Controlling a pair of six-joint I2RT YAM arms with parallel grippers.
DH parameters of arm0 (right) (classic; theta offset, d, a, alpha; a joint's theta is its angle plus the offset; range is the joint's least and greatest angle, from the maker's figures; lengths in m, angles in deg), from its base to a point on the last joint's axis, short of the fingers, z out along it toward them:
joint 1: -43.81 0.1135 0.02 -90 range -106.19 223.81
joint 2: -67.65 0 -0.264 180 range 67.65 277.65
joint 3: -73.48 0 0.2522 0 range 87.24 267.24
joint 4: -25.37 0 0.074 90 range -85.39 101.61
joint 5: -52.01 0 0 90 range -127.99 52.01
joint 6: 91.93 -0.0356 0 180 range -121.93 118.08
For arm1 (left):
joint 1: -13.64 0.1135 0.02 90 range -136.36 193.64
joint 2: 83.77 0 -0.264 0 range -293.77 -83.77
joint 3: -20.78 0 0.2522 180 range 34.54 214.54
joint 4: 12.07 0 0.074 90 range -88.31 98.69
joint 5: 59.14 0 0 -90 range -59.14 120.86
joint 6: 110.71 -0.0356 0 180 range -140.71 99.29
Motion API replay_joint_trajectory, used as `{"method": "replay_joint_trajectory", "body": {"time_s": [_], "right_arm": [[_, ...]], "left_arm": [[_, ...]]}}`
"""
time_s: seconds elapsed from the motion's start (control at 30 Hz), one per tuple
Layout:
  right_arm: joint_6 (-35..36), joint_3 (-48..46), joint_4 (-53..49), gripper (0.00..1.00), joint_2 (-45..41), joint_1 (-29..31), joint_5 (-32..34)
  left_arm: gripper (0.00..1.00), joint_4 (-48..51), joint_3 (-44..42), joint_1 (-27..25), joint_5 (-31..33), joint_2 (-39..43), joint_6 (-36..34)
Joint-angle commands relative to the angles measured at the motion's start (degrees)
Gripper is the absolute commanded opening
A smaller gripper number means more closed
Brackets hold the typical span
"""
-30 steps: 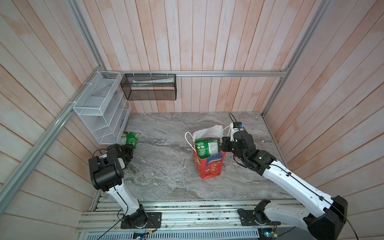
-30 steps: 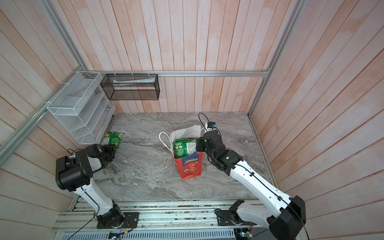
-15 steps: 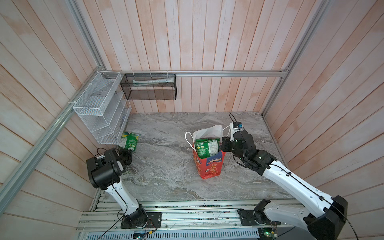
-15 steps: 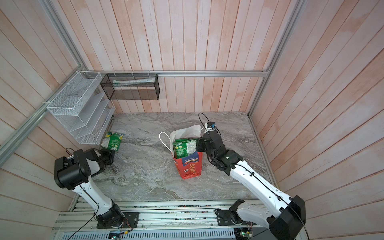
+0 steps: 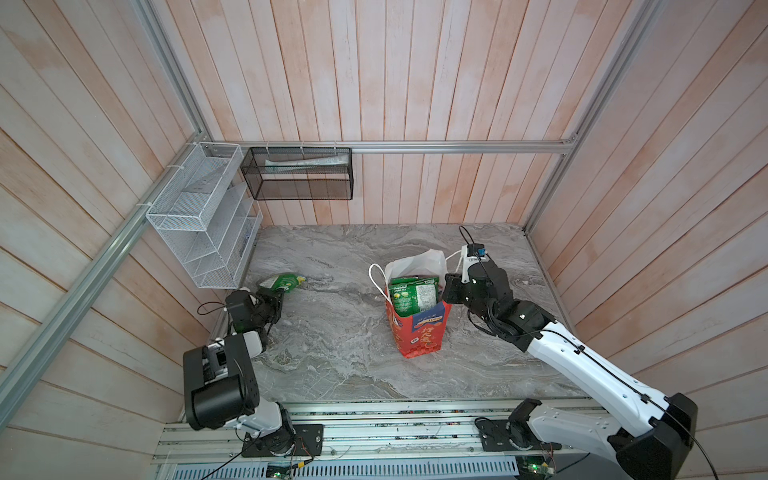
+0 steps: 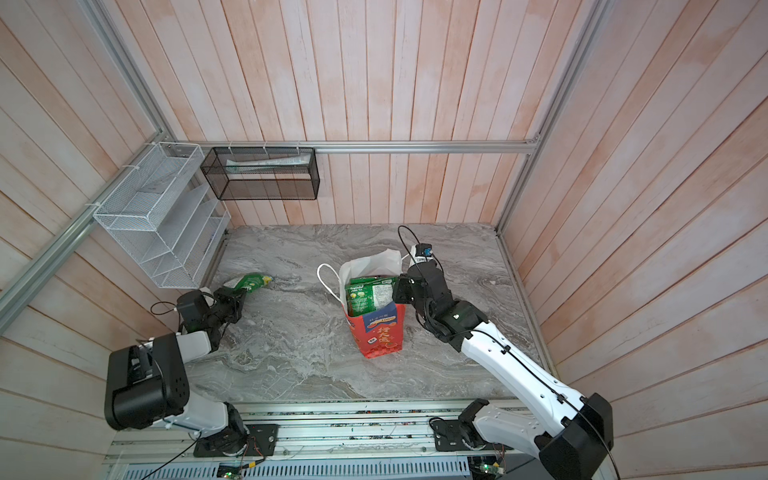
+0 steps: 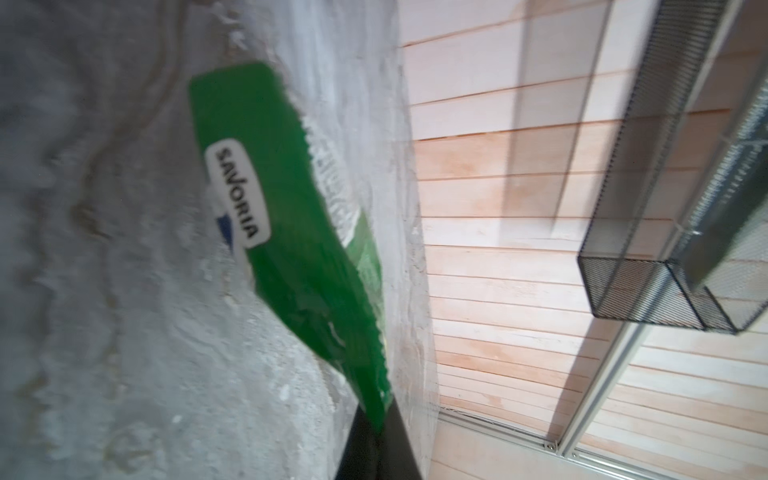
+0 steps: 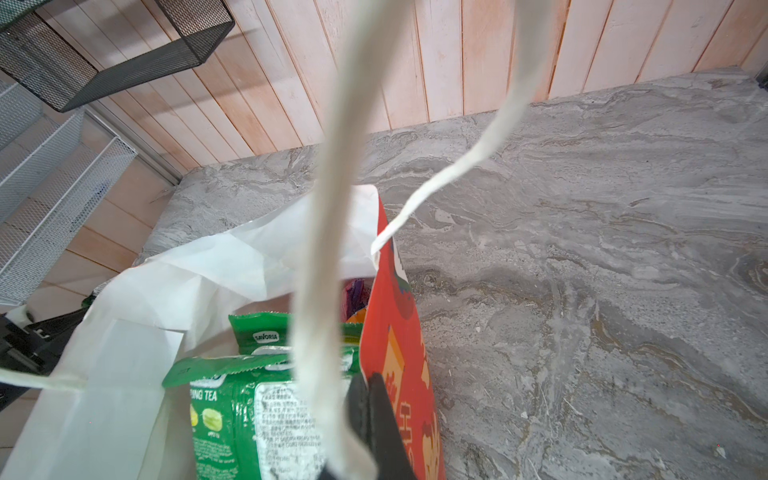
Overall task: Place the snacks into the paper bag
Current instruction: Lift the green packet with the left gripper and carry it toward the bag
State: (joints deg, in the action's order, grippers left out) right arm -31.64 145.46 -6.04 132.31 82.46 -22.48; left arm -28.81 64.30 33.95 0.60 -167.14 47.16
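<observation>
Light's bright and even in both top views. It seems to come from above, so the paper bag [image 5: 420, 336] only drops a faint, soft shadow on the marble table [image 5: 332, 365]. The wall planks fan out toward the edges, classic wide-angle stretch. My left wrist cam is smeary: the green packet [image 7: 291, 257] and the marble are motion-blurred, though SAVORIA still reads. On my right wrist cam the cord handle [image 8: 324, 232] sits too close and goes soft, and there's glare on the glossy tea packet [image 8: 224, 415].

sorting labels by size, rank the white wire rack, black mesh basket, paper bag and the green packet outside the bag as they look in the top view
1. white wire rack, clearly largest
2. paper bag and black mesh basket: look about alike, not ranked
3. green packet, smallest
</observation>
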Motion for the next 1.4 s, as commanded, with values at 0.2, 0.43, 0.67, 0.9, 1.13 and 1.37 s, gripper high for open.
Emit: {"method": "replay_joint_trajectory", "body": {"time_s": [0.2, 0.43, 0.67, 0.9, 1.13, 1.37], "right_arm": [[0.8, 0.8, -0.2, 0.00, -1.7, 0.3, 0.1], [0.8, 0.8, -0.2, 0.00, -1.4, 0.3, 0.1], [0.8, 0.9, -0.2, 0.00, -1.4, 0.3, 0.0], [0.9, 0.8, -0.2, 0.00, -1.6, 0.3, 0.0], [0.9, 0.9, -0.1, 0.00, -1.5, 0.3, 0.1], [1.0, 0.9, -0.2, 0.00, -1.5, 0.3, 0.1]], "left_arm": [[0.00, 23.3, 6.7, -5.7, 10.2, 23.2, -7.2], [0.00, 30.8, 13.1, -10.1, 9.7, 30.6, -9.0], [0.00, 37.6, 24.0, -21.7, 15.5, 34.1, -12.8], [0.00, 41.9, 37.9, -34.0, 22.3, 30.3, -17.1], [0.00, 45.4, 52.1, -46.4, 25.9, 21.4, -23.0], [0.00, 47.6, 62.9, -60.0, 30.4, 11.4, -29.3]]}}
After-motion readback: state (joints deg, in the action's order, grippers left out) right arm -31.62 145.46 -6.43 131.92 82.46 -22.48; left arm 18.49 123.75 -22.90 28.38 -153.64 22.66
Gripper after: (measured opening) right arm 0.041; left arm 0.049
